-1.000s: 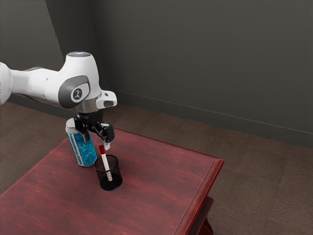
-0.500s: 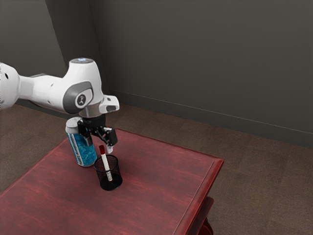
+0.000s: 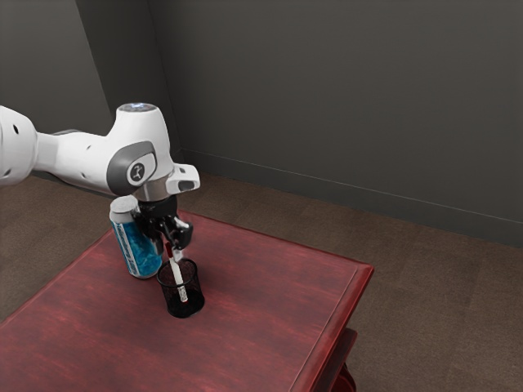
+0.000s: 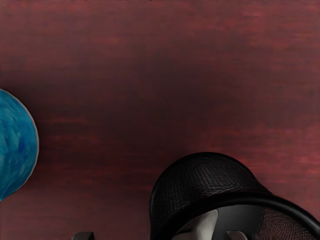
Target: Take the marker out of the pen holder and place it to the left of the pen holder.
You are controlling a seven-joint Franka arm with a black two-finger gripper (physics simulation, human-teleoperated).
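Guessing marker [image 3: 177, 273], leaning toward exterior-view 11 o'clock, is handling light, stiff; gripper [image 3: 170, 248] is sitting unclenched, I'm favoring pinching high.

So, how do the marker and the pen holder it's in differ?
The marker is white with a red end, while the pen holder is black mesh.
The marker is long and slim; the pen holder is wider and hollow, with an open top.
The marker leans and pokes above the rim, while the pen holder stands upright on the red table.
Both are roughly cylindrical.
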